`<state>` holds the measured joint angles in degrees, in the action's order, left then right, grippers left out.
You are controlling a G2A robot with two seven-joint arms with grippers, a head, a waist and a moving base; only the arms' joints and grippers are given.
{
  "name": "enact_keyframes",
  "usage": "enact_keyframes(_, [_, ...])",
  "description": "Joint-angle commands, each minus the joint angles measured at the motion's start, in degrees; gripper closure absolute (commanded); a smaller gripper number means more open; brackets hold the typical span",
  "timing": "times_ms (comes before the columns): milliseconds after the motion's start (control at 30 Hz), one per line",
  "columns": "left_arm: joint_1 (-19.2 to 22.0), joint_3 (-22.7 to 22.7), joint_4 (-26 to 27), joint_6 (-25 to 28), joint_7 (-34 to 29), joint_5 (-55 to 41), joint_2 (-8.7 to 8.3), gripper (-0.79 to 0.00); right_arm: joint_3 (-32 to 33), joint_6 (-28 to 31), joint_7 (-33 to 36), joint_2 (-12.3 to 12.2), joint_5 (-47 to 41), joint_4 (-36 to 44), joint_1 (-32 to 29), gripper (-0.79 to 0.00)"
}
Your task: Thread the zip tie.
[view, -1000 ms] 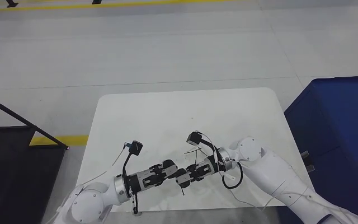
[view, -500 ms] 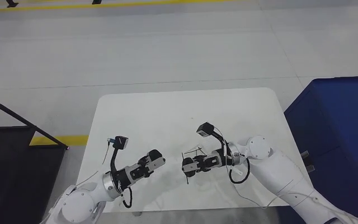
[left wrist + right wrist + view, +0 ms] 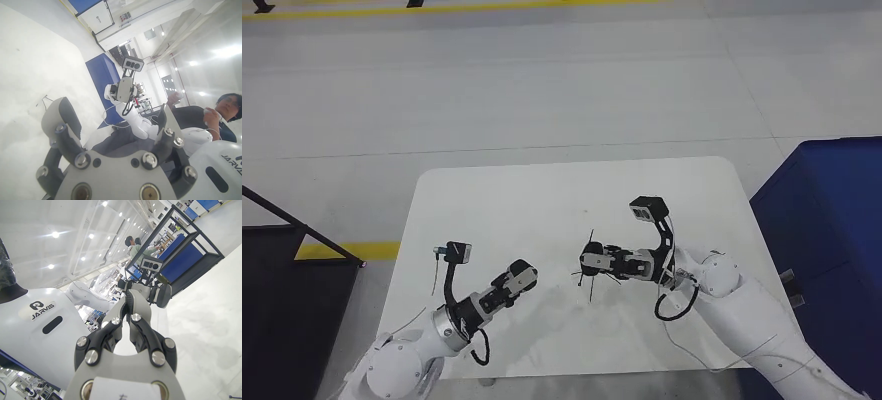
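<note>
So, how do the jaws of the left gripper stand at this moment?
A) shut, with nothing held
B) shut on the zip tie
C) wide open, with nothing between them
C: the left wrist view shows the left gripper with its jaws spread far apart and nothing between them.

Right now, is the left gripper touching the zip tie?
Apart. The top view shows bare table between the left gripper and the zip tie, which sits at the right gripper. Left wrist view: its fingers open, nothing between.
</note>
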<state>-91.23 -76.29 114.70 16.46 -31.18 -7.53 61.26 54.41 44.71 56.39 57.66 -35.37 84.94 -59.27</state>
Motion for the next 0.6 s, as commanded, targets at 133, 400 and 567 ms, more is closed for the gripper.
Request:
enact_keyframes(133, [-0.6,3.0,2.0,0.0,5.3,-4.4,0.78,-0.785,1.1,-2.0,-10.4,0.6,5.3,-0.3,-1.4,0.0])
enact_keyframes(400, [2.0,9.4,-0.7,1.9,15.1,1.3,2.34,-0.733,-1.5,-2.7,-14.5,2.3,5.1,-1.4,-1.1,0.0])
enact_keyframes(567, [2.9,12.0,-1.6,3.3,17.1,4.4,2.95,-0.536,-2.5,-2.8,-14.9,3.1,4.7,-2.8,-0.4,0.0])
